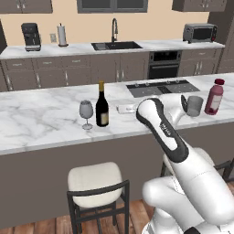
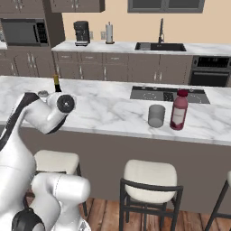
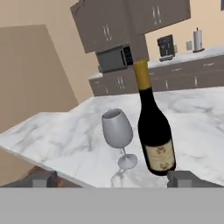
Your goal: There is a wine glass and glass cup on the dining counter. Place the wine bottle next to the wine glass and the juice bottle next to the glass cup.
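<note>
On the marble tabletop (image 1: pixel 41 119) the dark wine bottle (image 1: pixel 102 108) stands upright just beside the wine glass (image 1: pixel 86 113); the juice bottle (image 1: pixel 214 97) stands by the glass cup (image 1: pixel 194 105). My end effector (image 3: pixel 112 178) is spread wide, empty, facing bottle and glass.

In the right base view the arm hides the wine bottle (image 2: pixel 57 84) below its neck — and most of the wine glass (image 2: pixel 43 94).
</note>
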